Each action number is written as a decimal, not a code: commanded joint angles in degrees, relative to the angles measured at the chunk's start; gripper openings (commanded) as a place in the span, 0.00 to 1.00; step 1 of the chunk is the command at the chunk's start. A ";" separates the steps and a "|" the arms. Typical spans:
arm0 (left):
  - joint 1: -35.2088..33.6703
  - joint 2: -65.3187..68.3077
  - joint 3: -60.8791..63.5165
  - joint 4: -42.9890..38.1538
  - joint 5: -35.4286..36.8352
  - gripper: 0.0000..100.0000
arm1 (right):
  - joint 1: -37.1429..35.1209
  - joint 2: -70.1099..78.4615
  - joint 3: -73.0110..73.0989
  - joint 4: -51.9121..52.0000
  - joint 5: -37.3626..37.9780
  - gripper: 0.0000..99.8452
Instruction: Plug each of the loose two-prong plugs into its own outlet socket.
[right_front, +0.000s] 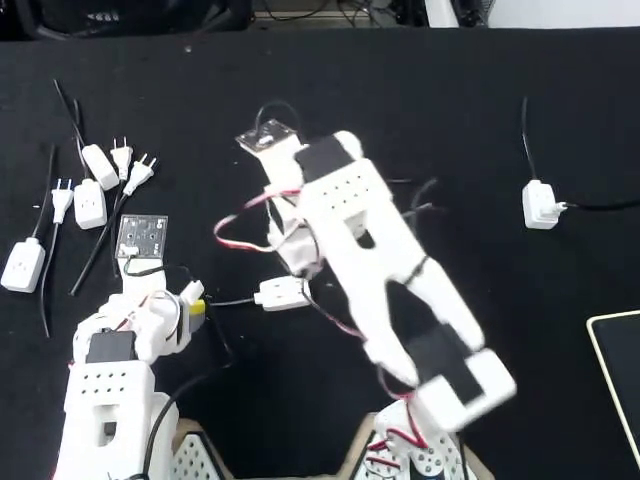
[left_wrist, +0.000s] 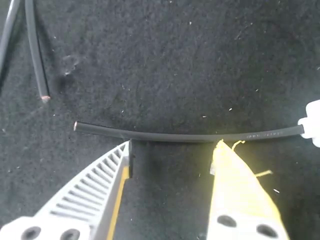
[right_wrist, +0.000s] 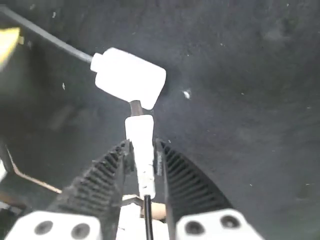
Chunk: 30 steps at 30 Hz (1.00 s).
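My right gripper (right_wrist: 142, 147) is shut on a white two-prong plug (right_wrist: 141, 134). The plug's prong end is held above a white outlet socket (right_wrist: 130, 78) lying on the black table. That same socket (right_front: 282, 293) lies mid-table in the high view, under the right arm. Its black cable (left_wrist: 185, 135) runs across just past the tips of my left gripper (left_wrist: 172, 150), which is open and apart from it. The left gripper (right_front: 192, 302), yellow-tipped, sits left of the socket.
At the far left lie spare sockets (right_front: 22, 265) (right_front: 90, 205) and loose plugs (right_front: 62, 198) (right_front: 139, 172) with black cables. A socket with a plug in it (right_front: 540, 205) sits at the right. A marker plate (right_front: 142, 235) and a tablet edge (right_front: 618, 370) are nearby.
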 joint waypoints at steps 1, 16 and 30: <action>-0.04 -0.88 -0.31 -0.88 0.44 0.27 | 6.24 -11.65 10.42 -9.67 7.21 0.01; -0.22 -0.88 0.40 -2.46 0.35 0.27 | 24.09 -21.14 54.99 -53.27 18.46 0.01; -0.40 -0.88 0.57 -2.64 0.26 0.27 | 24.09 -21.05 58.24 -59.96 24.44 0.01</action>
